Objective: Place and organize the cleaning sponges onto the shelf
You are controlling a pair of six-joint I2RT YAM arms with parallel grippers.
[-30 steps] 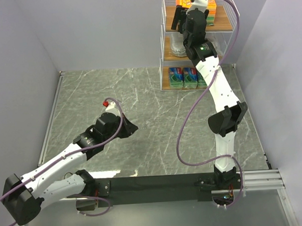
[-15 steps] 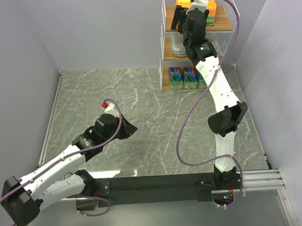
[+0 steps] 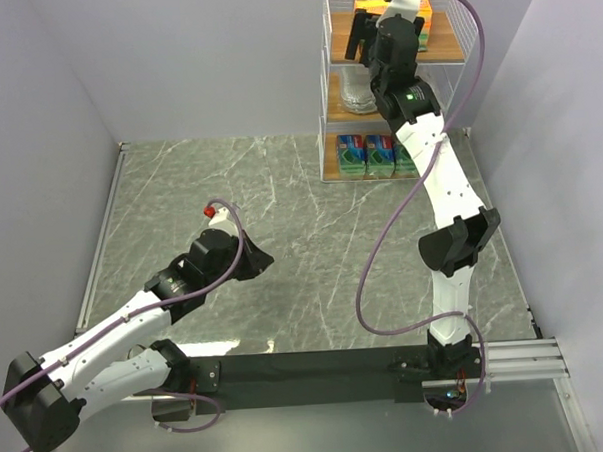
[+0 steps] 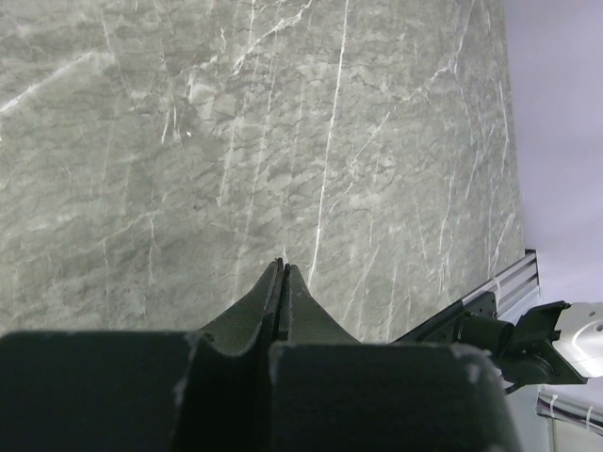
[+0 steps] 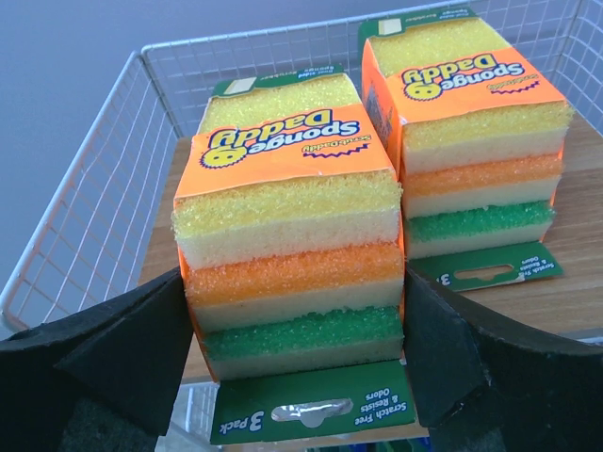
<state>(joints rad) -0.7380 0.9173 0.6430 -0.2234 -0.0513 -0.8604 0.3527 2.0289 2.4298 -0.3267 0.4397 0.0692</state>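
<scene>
Two orange packs [image 5: 292,254] sitting side by side on shelf [image 5: 565,301] top board, hang tabs pointing 6 o'clock, long axis unclear; right wrist view only. Right gripper [image 5: 294,315] standing spread, flanking 9 o'clock one. Top view alone showing blue-green packs [image 3: 366,155] on bottom tier. Left gripper [image 4: 283,282] staying pressed together. Right arm sitting slightly further toward 1 o'clock than second ago.

In the right wrist view, the left sponge pack [image 5: 292,273] at mid-frame carries an orange label [image 5: 287,141] reading "Sponge Daddy", upside down; the smaller print beside it is too small to read. Its green tab [image 5: 316,410] at the bottom says "3 Pack" and "Scratch Free & Resists Odors", also upside down. The right sponge pack [image 5: 480,160], upper right, shows the same brand name and tab line
</scene>
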